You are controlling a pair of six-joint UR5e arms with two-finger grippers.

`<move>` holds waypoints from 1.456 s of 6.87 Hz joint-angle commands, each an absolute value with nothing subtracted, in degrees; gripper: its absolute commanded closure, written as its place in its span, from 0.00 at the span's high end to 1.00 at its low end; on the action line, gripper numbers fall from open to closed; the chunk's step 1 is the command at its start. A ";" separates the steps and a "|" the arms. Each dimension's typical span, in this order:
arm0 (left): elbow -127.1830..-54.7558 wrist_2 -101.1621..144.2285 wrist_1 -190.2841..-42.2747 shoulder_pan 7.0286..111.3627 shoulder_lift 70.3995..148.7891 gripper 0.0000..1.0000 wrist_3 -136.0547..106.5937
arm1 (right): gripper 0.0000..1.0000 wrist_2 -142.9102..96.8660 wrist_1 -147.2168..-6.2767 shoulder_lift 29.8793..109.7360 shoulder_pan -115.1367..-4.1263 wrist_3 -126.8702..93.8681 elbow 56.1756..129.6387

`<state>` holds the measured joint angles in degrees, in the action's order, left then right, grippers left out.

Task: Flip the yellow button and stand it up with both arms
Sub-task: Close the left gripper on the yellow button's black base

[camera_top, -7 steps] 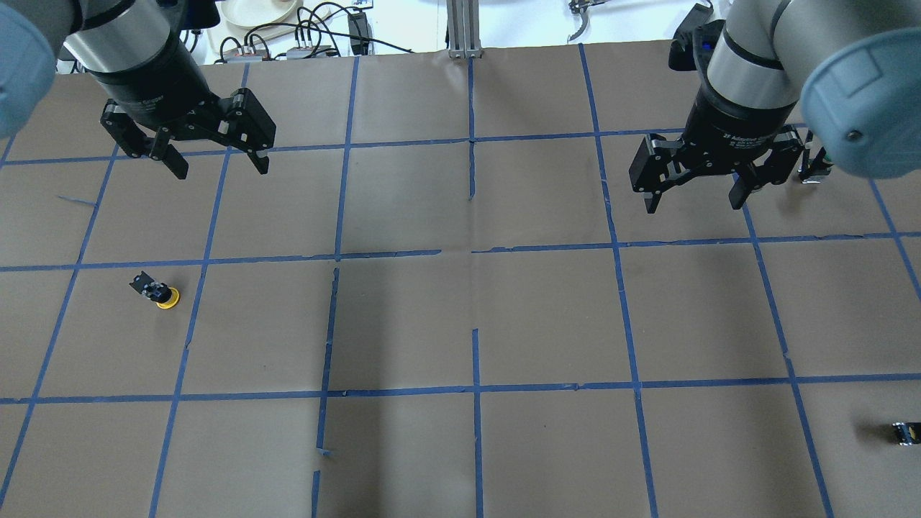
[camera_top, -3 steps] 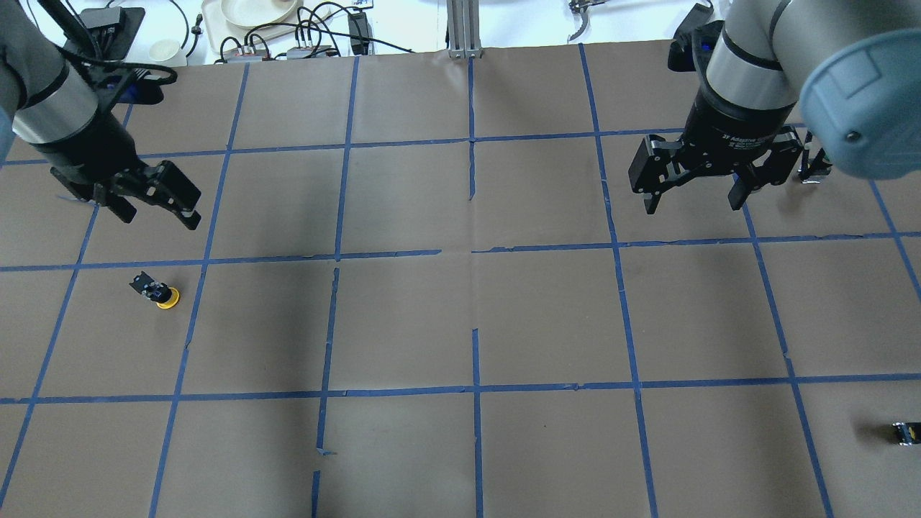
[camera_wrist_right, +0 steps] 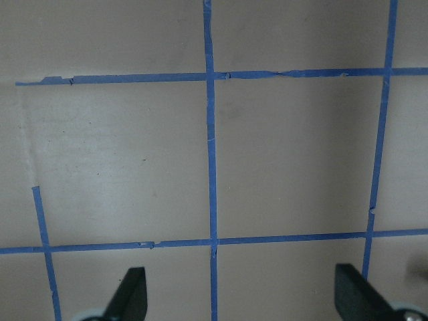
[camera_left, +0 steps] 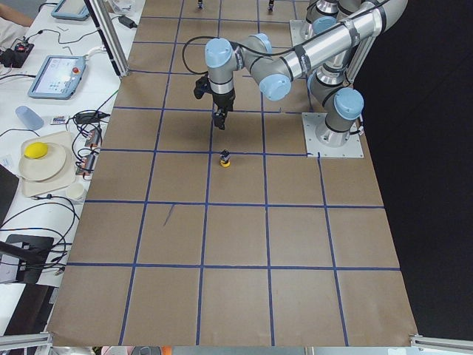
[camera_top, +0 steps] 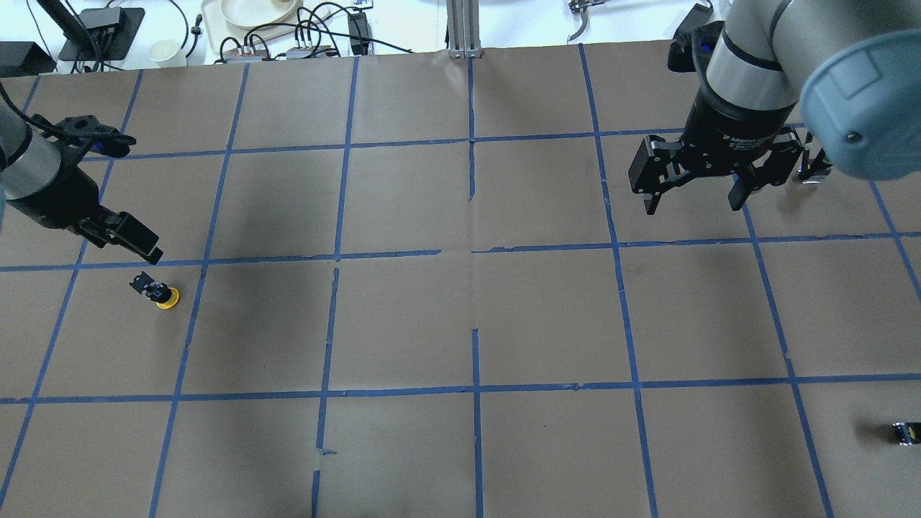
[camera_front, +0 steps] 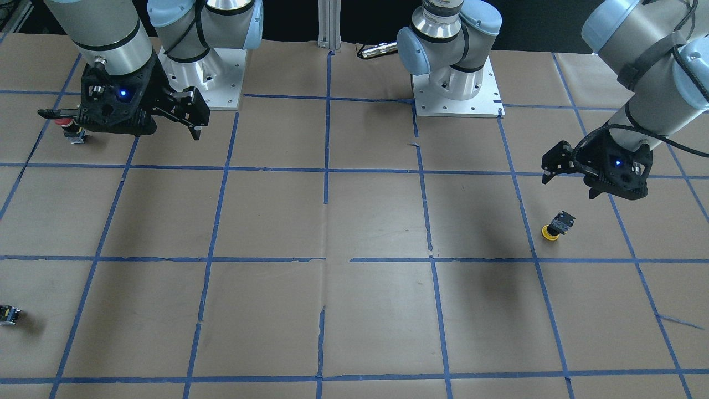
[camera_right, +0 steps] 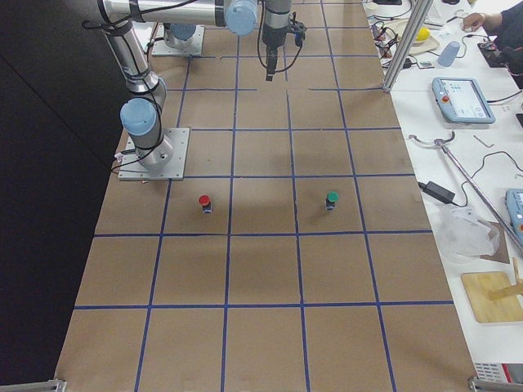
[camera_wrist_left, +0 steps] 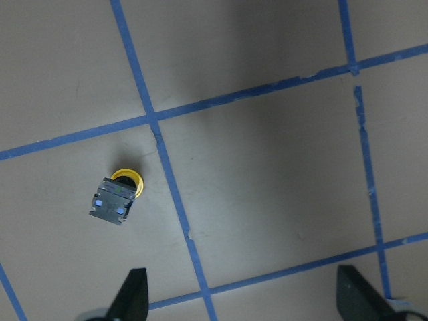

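The yellow button (camera_top: 160, 293) rests on the brown table at the left, cap down and leaning, with its grey-black base uppermost. It also shows in the front view (camera_front: 556, 226), the left exterior view (camera_left: 225, 158) and the left wrist view (camera_wrist_left: 117, 198). My left gripper (camera_top: 144, 248) is open and empty. It hangs above the table just beyond the button, apart from it (camera_front: 551, 165) (camera_wrist_left: 244, 301). My right gripper (camera_top: 694, 203) is open and empty, high over the far right (camera_front: 119, 126) (camera_wrist_right: 242, 301).
A green-capped button (camera_front: 67, 123) stands beside the right gripper's finger and also shows in the right exterior view (camera_right: 204, 202), with a red-capped one (camera_right: 331, 198) to its left. A small dark object (camera_top: 905, 433) lies at the right edge. Cables and plates (camera_top: 252, 14) sit past the far edge.
My left arm has swung down and toward the yellow button, so its open gripper now hangs just beyond it. The right arm and the button have not moved.
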<state>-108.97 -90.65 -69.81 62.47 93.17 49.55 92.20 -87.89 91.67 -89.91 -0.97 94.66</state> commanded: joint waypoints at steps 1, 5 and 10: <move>-114.60 -90.53 -56.29 58.20 97.10 1.00 60.44 | 1.00 92.20 -87.89 91.67 -90.00 -0.97 94.75; -114.79 -90.00 -54.14 56.96 103.87 0.99 68.55 | 1.00 92.29 -87.89 91.76 -90.26 -0.88 94.75; -114.52 -89.82 -54.05 56.07 105.03 0.67 69.26 | 1.00 92.46 -87.80 91.76 -90.26 -0.88 94.75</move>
<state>-114.60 -89.85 -54.05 55.99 105.03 69.26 92.35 -87.81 91.73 -90.26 -0.88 94.75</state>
